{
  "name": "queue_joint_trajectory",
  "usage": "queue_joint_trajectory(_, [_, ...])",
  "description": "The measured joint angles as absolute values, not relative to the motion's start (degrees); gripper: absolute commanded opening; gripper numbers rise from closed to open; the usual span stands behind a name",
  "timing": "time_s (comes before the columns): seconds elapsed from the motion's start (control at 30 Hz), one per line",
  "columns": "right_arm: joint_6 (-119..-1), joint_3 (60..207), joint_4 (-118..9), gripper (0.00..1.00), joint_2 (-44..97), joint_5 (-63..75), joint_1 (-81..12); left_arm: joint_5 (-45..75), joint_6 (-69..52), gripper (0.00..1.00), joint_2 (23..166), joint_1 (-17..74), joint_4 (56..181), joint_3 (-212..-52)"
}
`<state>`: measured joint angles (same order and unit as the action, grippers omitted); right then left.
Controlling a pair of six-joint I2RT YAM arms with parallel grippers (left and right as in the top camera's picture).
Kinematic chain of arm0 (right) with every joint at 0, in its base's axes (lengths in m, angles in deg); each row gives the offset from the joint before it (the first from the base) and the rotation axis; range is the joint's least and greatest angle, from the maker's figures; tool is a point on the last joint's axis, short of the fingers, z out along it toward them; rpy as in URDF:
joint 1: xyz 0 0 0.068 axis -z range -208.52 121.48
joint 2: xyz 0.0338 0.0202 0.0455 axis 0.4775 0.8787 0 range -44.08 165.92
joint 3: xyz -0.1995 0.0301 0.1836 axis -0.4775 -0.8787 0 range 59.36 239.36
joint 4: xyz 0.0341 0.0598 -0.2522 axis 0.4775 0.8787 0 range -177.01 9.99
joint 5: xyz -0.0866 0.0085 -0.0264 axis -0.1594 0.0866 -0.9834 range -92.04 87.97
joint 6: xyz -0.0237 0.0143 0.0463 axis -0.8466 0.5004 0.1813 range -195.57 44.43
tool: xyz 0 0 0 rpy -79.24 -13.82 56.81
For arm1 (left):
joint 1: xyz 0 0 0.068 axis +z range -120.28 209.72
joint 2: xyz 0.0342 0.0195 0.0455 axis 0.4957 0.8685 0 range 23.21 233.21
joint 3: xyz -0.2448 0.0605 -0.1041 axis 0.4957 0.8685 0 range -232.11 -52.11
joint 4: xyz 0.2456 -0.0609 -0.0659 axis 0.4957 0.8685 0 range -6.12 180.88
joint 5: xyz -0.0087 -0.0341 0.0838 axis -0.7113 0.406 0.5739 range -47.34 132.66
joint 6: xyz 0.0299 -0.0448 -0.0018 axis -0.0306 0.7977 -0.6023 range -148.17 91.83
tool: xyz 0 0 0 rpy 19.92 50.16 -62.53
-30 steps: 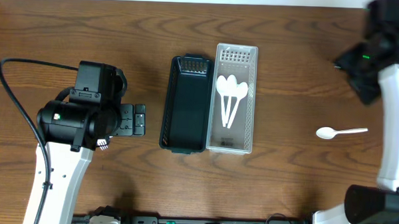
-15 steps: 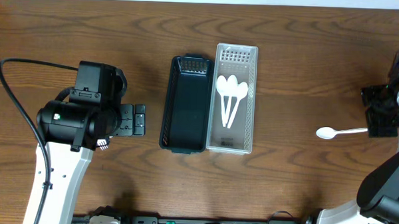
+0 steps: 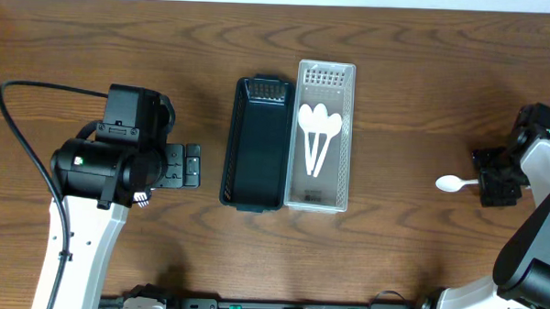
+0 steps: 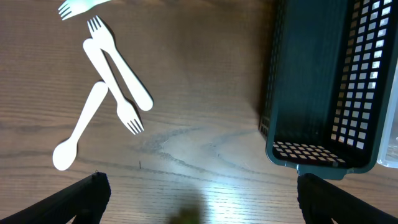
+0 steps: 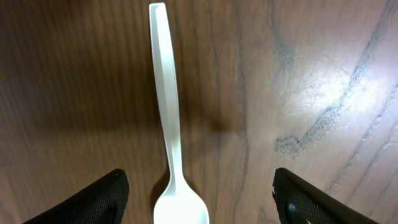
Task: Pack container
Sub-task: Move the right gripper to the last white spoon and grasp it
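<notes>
Right hand (image 5: 200, 198) has dropped over the white spoon (image 5: 165, 93) on the table (image 5: 311, 62). Its open fingers (image 5: 99, 199) stand either side of it, not touching.

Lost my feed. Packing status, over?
Left gripper open, empty. Right gripper open, straddling loose spoon on table. Three spoons already in clear bin. Nothing in the way.

left arm (image 3: 82, 223): white link, black housing | cable (image 3: 57, 88): black | right arm (image 3: 542, 168): white

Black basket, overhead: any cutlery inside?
No, the black basket shows a bare floor; the three spoons lie in the clear basket beside it.
</notes>
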<state>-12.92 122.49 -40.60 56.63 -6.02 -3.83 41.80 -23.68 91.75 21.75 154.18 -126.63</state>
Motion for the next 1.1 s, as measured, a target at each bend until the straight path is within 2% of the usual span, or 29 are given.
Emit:
queue_joint_trajectory(0.53, [-13.1,123.1,-43.7,0.74,63.3,-3.7,-3.9,41.8,-23.7,0.98,91.7,21.7,154.2,-126.7])
queue_joint_trajectory(0.63, [-13.4,123.1,-43.4,0.62,63.4,-3.8,-3.9,41.8,-23.7,0.98,91.7,21.7,154.2,-126.7])
queue_joint_trajectory(0.7, [-13.4,123.1,-43.1,0.48,63.4,-3.9,-3.9,41.8,-23.7,0.98,91.7,21.7,154.2,-126.7])
queue_joint_trajectory(0.8, [-14.4,123.1,-43.0,0.32,63.4,-3.7,-3.9,41.8,-23.7,0.98,91.7,21.7,154.2,-126.7])
queue_joint_trajectory(1.0, [-16.7,123.1,-42.7,0.25,63.4,-3.1,-3.9,41.8,-23.7,0.98,91.7,21.7,154.2,-126.7])
queue_joint_trajectory(1.1, [-17.9,123.2,-42.2,0.15,63.4,-2.9,-3.9,41.8,-23.7,0.98,91.7,21.7,154.2,-126.7])
